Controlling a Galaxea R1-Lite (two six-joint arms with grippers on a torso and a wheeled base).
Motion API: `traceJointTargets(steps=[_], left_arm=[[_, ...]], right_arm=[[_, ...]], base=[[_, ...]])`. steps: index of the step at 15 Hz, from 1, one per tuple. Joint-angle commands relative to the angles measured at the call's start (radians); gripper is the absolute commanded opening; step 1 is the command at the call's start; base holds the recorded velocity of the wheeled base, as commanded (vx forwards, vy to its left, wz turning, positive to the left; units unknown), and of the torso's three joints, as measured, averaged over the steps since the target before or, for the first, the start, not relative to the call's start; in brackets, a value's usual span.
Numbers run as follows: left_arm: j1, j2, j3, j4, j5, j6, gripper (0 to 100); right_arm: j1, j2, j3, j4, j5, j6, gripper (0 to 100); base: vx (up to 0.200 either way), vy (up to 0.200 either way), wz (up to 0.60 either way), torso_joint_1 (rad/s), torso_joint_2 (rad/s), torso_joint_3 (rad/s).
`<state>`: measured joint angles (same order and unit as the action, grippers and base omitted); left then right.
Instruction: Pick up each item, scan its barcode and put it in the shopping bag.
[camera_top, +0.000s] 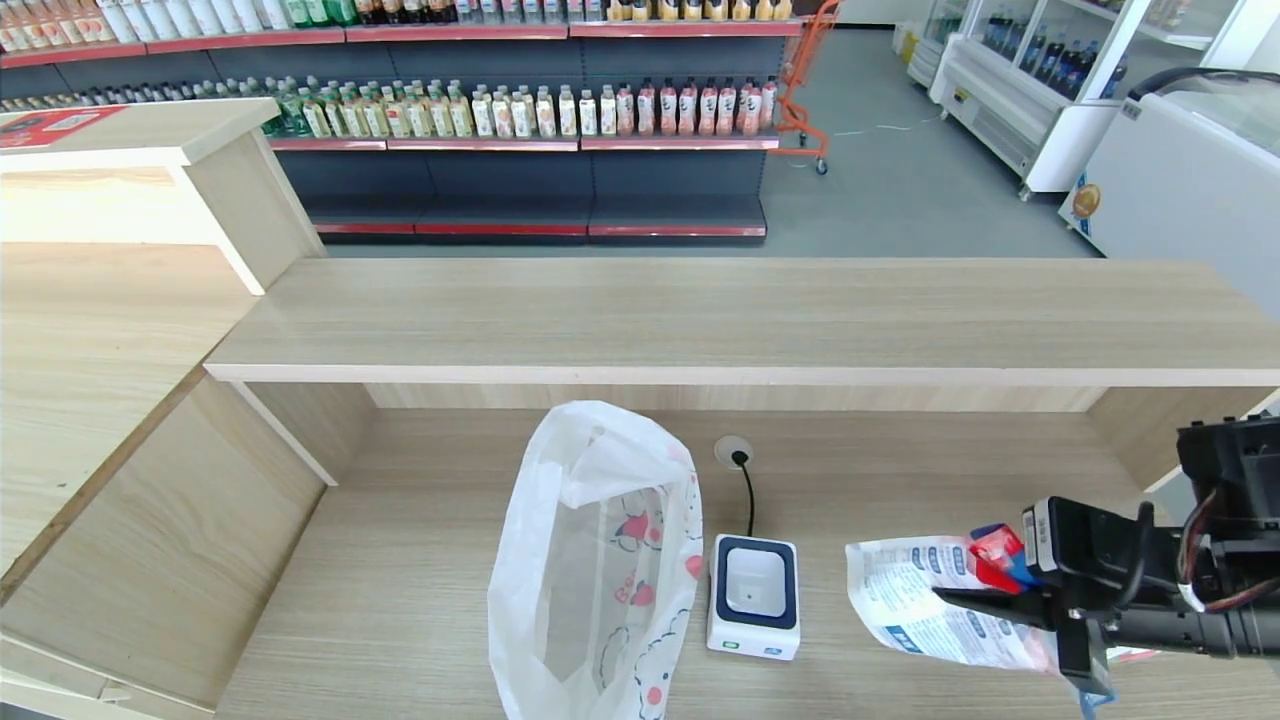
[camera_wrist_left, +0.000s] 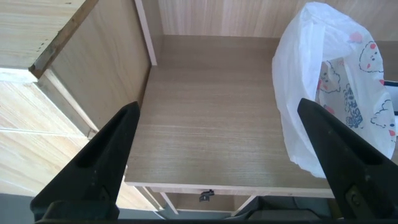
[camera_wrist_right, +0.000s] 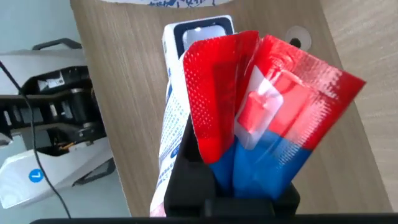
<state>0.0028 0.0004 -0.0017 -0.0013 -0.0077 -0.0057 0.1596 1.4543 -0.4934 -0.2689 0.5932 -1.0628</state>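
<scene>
**A:** While the right gripper (camera_top: 985, 582) is clamped on the red-and-blue sealed end of the packet (camera_top: 925, 600), which step would you say we're on?

**B:** The scan, I judge. The packet is lifted off the counter (camera_top: 400, 560) at about 4 o'clock in the head view. Its white printed body points toward the scanner (camera_top: 754, 595), which sits just beside it at the packet's 9 o'clock. It isn't over the scanner's window yet.

**A:** So what does the next move call for?

**B:** Probably carrying the packet toward 9 o'clock until it's above the window, then turning it so the barcode faces down. I can't tell which face has the code.

**A:** And the other arm?

**B:** The left gripper (camera_wrist_left: 217, 162) has its jaws spread wide with nothing between them, facing bare counter beside the bag.

**A:** What about the bag itself?

**B:** The shopping bag (camera_top: 590, 560) touches the scanner's 9 o'clock side or nearly so, standing up with its mouth open. I can make out no item inside, though the film hides its lower part.
</scene>
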Motion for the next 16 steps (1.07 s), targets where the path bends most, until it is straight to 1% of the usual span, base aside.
traceJointTargets(steps=[1,3,4,8,11,16], left_arm=[[0.0,0.0,0.0,0.0,0.0,0.0,100],[0.0,0.0,0.0,0.0,0.0,0.0,100],[0.0,0.0,0.0,0.0,0.0,0.0,100],[0.0,0.0,0.0,0.0,0.0,0.0,100],[0.0,0.0,0.0,0.0,0.0,0.0,100],[0.0,0.0,0.0,0.0,0.0,0.0,100]], right_arm=[[-0.002,0.097,-0.011,-0.061,0.056,-0.066,0],[-0.012,0.213,-0.027,-0.173,0.16,-0.167,0],[-0.012,0.256,-0.033,-0.202,0.197,-0.21,0],[-0.008,0.379,-0.073,-0.216,0.293,-0.399,0],[-0.006,0.426,-0.108,-0.213,0.306,-0.441,0],[0.012,0.522,-0.211,-0.216,0.41,-0.505,0]], base=[[0.0,0.0,0.0,0.0,0.0,0.0],[0.0,0.0,0.0,0.0,0.0,0.0],[0.0,0.0,0.0,0.0,0.0,0.0],[0.0,0.0,0.0,0.0,0.0,0.0],[0.0,0.0,0.0,0.0,0.0,0.0],[0.0,0.0,0.0,0.0,0.0,0.0]])
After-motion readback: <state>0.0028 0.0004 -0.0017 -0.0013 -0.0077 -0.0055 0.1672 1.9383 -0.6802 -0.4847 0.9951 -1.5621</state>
